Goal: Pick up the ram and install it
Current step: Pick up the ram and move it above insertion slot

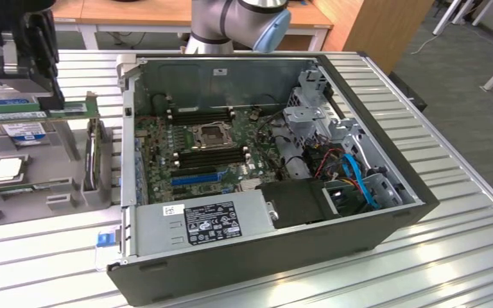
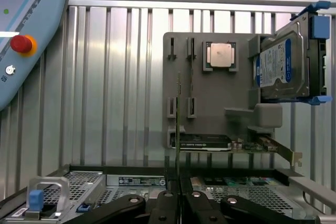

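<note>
Arm (image 1: pixel 223 19): rises at the far side. Pincer (image 2: pixel 179 199): raised at the exterior view's left, pointing down, fingers clamped on the ram (image 1: pixel 15 115).

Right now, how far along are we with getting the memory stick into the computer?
Done: the memory stick is picked up and sits above the gray holder.
In hand: the hand is shut on it and holds it level, off to the exterior view's left of the open computer case.
Left: the stick is not at the black memory slots inside the case, so the install is not yet done.
</note>
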You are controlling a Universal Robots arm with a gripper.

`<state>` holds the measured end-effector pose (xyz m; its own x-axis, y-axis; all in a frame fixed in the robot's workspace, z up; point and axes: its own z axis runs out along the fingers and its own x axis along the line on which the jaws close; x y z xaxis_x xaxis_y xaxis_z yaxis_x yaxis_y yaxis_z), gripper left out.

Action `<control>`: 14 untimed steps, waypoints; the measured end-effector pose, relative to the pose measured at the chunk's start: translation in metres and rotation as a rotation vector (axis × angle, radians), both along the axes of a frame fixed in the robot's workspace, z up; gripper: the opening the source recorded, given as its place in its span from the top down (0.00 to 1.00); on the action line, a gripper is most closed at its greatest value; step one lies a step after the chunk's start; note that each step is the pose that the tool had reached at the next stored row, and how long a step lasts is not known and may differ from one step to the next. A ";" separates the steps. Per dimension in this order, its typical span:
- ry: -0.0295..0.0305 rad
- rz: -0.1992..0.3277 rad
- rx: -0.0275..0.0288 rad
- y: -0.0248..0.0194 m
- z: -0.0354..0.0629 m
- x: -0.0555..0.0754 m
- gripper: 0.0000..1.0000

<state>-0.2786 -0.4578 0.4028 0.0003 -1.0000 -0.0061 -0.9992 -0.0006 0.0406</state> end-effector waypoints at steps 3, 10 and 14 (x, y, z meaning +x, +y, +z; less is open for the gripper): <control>0.0000 0.000 0.0000 0.0000 0.0000 0.006 0.88; 0.0001 0.000 -0.0001 0.0000 0.0000 0.020 0.88; 0.0000 0.000 0.0000 0.0000 0.0000 0.028 0.88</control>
<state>-0.2509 -0.4578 0.4028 0.0004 -1.0000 -0.0061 -0.9992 -0.0006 0.0406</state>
